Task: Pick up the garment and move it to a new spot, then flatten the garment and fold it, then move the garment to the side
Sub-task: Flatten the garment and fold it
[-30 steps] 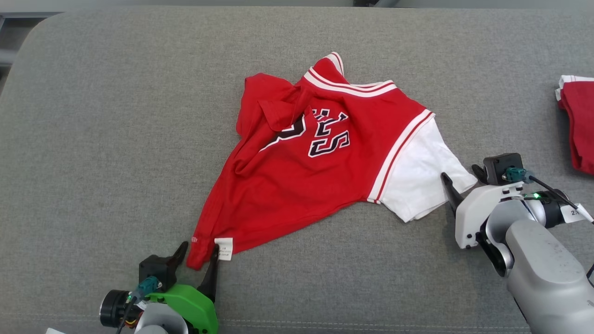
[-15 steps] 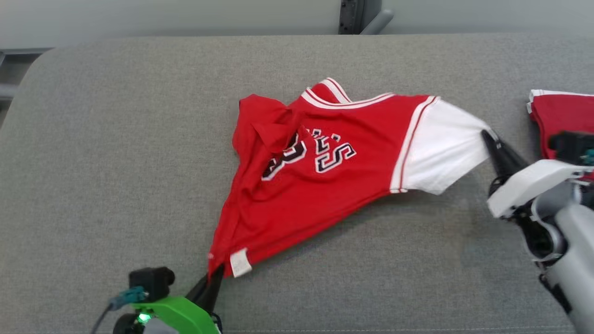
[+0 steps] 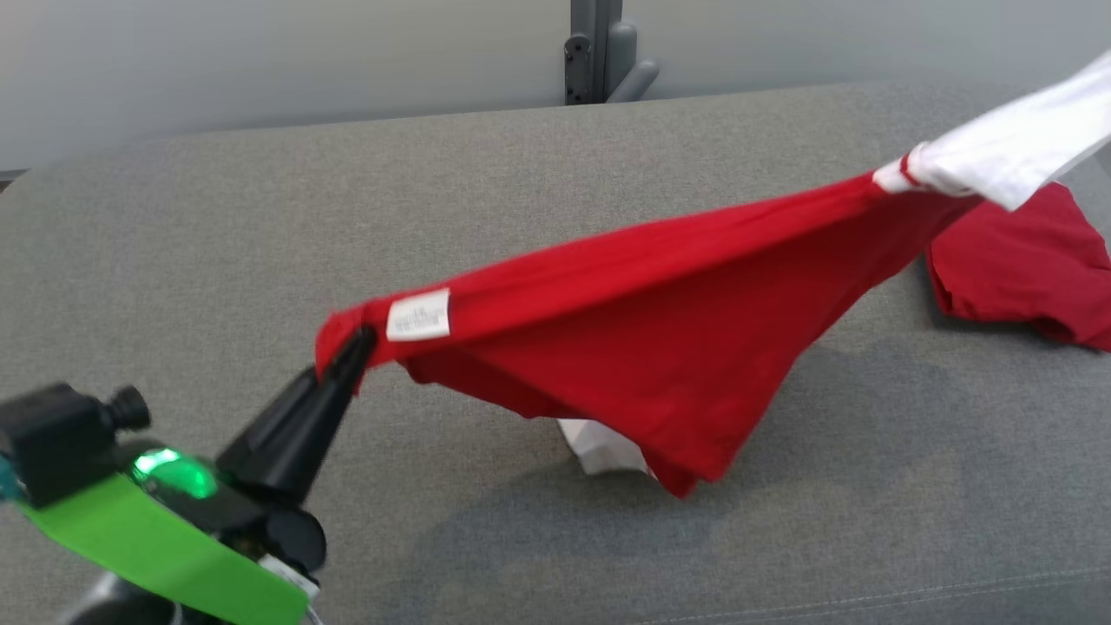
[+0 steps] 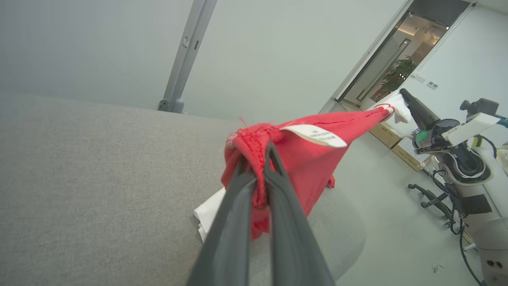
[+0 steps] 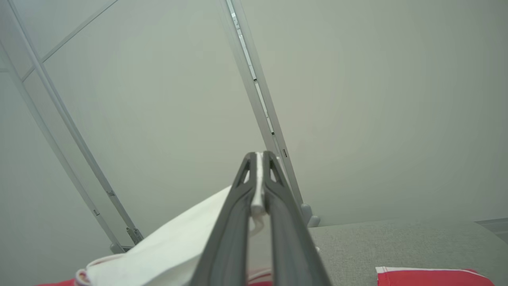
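Now the jersey [image 3: 660, 321] hangs nearly clear of the grey padded surface [image 3: 217, 226]. A second ago it lay crumpled there with both my claws spread at its edges. Since then both have pressed together and risen.

My left claw [image 3: 354, 349] pinches the red hem corner just beside the white label [image 3: 418, 314]. The left wrist view shows the cloth bunched between the two dark fingers. My right claw [image 5: 258, 159] is clamped on the edge of the white sleeve [image 3: 1015, 148], with a thin white strip caught between its fingers.

Between the two grips the top edge is drawn into a taut line, higher at my right. The body hangs below it in a red triangle. Its lowest fold, with a white part [image 3: 599, 447] beside it, is either brushing the surface or just above it; I cannot tell which.

Another red garment [image 3: 1024, 260] lies on the surface at the far right, below the raised sleeve end.

I judge the pick-up done and the carry to a new spot in hand. I would want more height so the trailing fold does not drag, and I would keep clear of that other garment.
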Controlling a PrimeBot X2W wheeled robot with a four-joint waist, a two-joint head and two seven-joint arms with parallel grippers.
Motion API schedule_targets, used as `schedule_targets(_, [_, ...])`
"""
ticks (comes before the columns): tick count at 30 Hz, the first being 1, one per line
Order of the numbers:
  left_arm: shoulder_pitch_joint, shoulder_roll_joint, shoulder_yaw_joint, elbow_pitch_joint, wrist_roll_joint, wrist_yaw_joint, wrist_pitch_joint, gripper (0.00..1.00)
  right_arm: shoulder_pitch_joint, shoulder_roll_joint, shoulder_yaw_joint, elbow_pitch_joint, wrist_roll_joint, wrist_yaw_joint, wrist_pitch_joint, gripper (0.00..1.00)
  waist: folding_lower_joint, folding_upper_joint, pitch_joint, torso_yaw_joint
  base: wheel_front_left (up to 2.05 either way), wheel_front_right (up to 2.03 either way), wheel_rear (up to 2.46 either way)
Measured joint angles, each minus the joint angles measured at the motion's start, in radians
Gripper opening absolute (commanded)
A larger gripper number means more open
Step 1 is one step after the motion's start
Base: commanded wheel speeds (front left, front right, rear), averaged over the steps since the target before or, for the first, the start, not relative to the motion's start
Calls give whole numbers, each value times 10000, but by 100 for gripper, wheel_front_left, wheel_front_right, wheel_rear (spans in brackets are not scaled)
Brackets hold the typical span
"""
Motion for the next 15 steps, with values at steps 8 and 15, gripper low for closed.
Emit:
schedule_targets(8, [-5169, 1340, 972, 880, -650, 740, 1996, 0, -3659, 593, -351, 240, -1517, 0, 2029, 0, 0, 0, 903, -207, 0, 0, 0])
schedule_targets(15, [-10552, 1553, 186, 5285, 554, 857, 2330, 0, -7979, 2134, 598, 2886, -3800, -2, 2150, 0, 0, 0, 2454, -239, 0, 0, 0])
